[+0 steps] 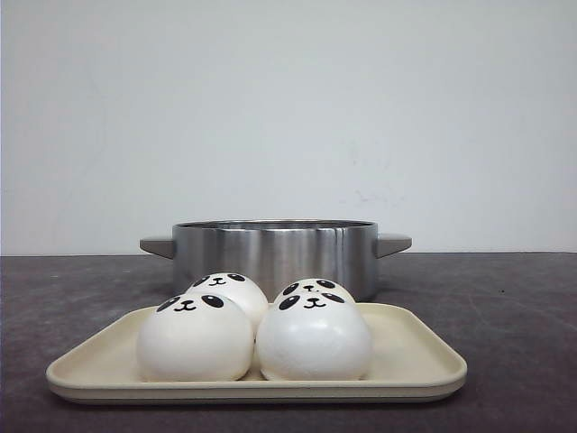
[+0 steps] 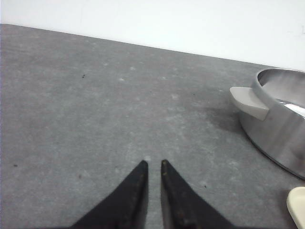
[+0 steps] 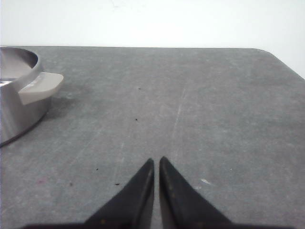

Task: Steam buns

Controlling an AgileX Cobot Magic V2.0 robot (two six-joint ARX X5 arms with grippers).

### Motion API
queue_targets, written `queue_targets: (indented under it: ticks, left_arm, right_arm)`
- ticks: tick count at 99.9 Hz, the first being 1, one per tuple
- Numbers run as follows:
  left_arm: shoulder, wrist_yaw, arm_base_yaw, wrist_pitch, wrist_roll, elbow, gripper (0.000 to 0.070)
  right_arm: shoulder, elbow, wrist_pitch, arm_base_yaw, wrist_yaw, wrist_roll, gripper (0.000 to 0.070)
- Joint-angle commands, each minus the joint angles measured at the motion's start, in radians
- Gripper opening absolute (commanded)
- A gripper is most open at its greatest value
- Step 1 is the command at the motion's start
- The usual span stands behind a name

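Both my grippers, left (image 2: 153,164) and right (image 3: 157,161), sit pinched empty flanking the pot (image 1: 274,253); four buns (image 1: 254,325) wait between on the tray (image 1: 424,361), neither arm nearer.

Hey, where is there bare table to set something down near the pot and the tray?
Bare gray table lies to the right of the pot and tray, and to their left. The left hand and right hand hover over those patches. The tray's middle is crowded with four buns.
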Motion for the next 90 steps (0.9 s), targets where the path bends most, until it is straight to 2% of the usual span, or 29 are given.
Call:
queue_targets:
  ticks: [1,30,48,58,68,83,90]
  left_arm:
    - [-0.002,0.004,-0.001,-0.005,-0.002,-0.017,0.0000]
    - [-0.002,0.003,-0.001,-0.002,-0.007,-0.017,0.0000]
    - [-0.002,0.012,-0.001,-0.002,-0.201,-0.016,0.0000]
    - [-0.002,0.012,-0.001,-0.003,-0.274,-0.013,0.0000]
    - [-0.002,0.013,-0.001,-0.005,-0.290,-0.008,0.0000]
    - [-0.002,0.037,-0.001,0.000,-0.291,0.025,0.0000]
    - [0.000,0.051,-0.001,0.025,-0.290,0.054,0.0000]
  right_arm:
    - [0.000,-0.003,0.012,0.002,0.002,0.010,0.0012]
    - [0.000,-0.003,0.012,0.002,0.002,0.011,0.0012]
    - [0.000,-0.003,0.019,0.003,0.000,0.015,0.0012]
    - [0.000,-0.003,0.028,0.003,-0.002,0.028,0.0012]
    - [0.000,-0.003,0.067,0.003,-0.002,0.092,0.0012]
    - [0.000,0.001,0.167,0.003,-0.004,0.245,0.0012]
    - [0.000,0.024,0.201,0.003,-0.053,0.304,0.0007]
